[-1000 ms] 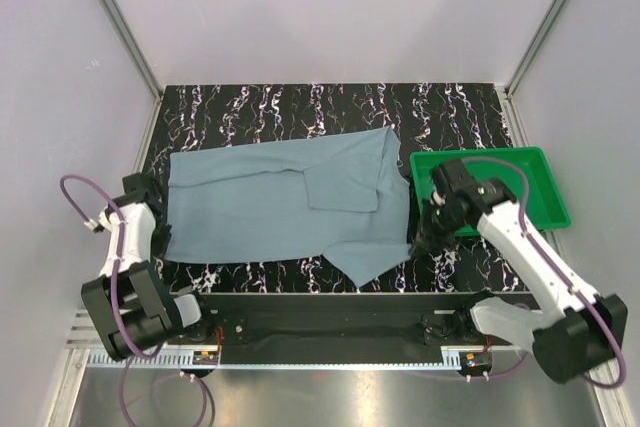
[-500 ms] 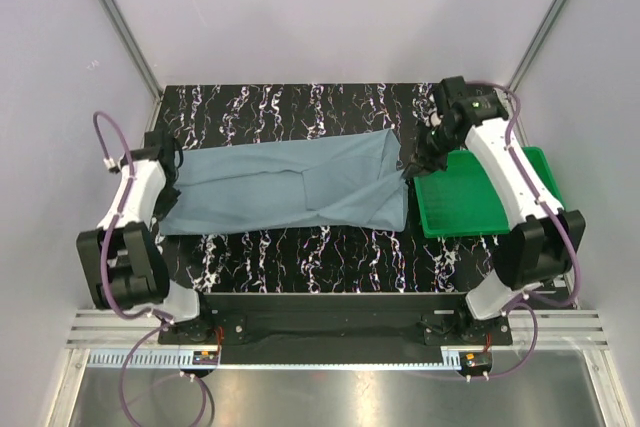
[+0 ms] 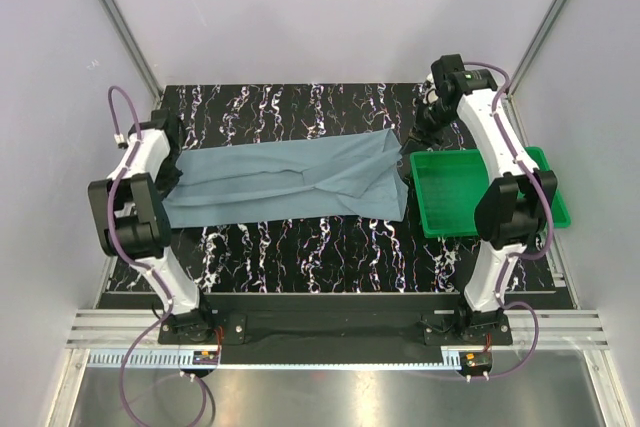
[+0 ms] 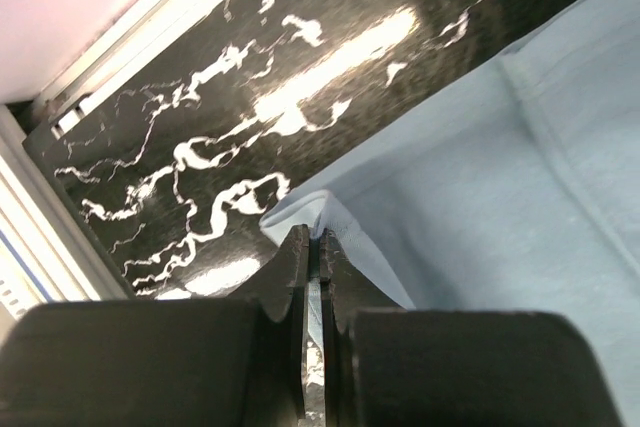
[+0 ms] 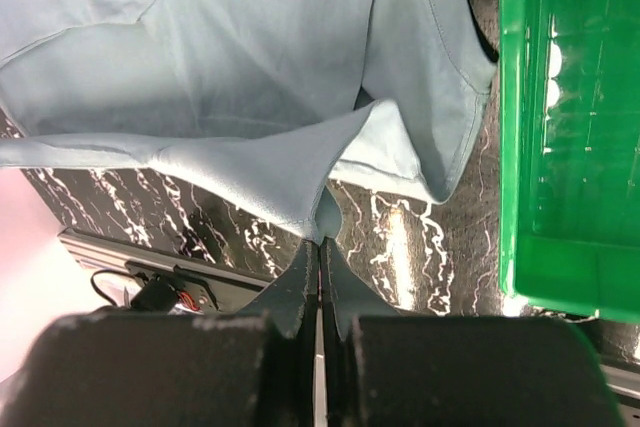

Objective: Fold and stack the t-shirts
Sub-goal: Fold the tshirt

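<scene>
The bench (image 3: 300, 257) has a glossy black top with white marbled veins. A blue-grey shirt (image 3: 270, 185) lies on it as a long band across the middle, running from the 9 o'clock edge toward 3 o'clock. A green tray (image 3: 470, 202) sits at 3 o'clock, just beside the shirt's end.
</scene>
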Controlling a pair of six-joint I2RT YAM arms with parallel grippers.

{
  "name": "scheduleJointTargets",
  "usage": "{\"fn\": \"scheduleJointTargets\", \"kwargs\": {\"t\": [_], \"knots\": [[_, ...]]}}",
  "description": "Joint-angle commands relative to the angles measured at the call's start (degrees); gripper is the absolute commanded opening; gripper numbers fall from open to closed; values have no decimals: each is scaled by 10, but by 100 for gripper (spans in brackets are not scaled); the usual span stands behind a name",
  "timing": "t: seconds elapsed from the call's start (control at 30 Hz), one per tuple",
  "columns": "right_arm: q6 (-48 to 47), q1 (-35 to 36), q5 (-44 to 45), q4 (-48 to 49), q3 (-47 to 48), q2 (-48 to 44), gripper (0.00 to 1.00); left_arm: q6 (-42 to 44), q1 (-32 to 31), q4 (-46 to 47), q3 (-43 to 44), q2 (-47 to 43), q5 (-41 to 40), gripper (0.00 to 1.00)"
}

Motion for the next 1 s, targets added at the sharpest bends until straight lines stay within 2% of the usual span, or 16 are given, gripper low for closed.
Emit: {"fn": "scheduleJointTargets", "kwargs": {"t": [0.0, 0.4, 0.97], "knots": [[-10, -5, -11, 20, 31, 17, 0, 19, 2, -1, 49, 19, -36, 0], [-2, -8, -12, 6, 162, 123, 0, 24, 0, -20, 145, 120, -14, 0], [5, -17, -11, 18, 189, 189, 0, 33, -2, -33, 224, 185, -6, 0]]}}
